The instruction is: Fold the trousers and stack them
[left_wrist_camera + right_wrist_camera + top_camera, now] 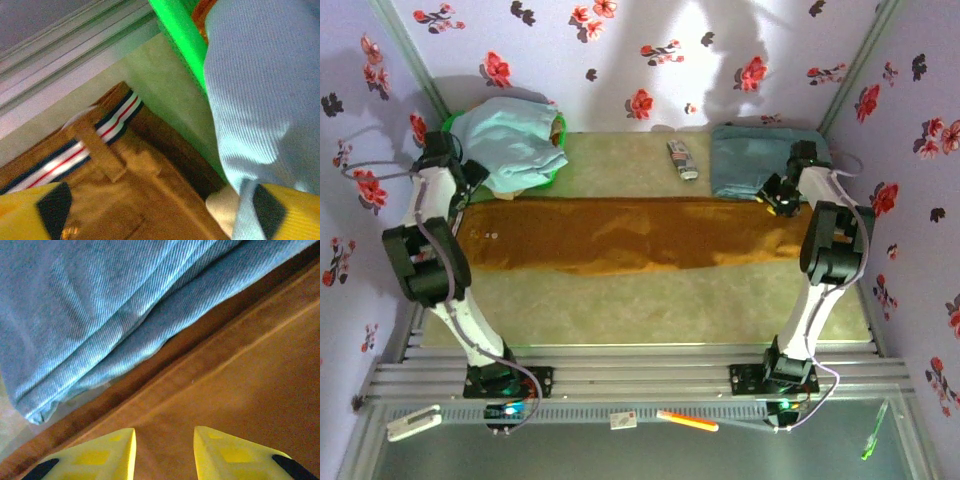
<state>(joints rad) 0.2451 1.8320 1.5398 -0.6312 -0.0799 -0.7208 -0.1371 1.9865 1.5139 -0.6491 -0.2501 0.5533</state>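
The trousers (620,235) lie flat across the counter's (620,300) middle. The left end effector (160,200) gapes wide, empty, at the counter's left end; the right end effector (164,432), partly open, empty, at its right.

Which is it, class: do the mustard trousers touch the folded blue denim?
Touching. The right wrist view shows the folded blue denim edge lying directly on the trousers, with no table between.

Top view bright, lit from above; dark shadows fall on the back wall (720,60). Mild sheen on trousers (620,235). Wrist views soft, close-up blur.
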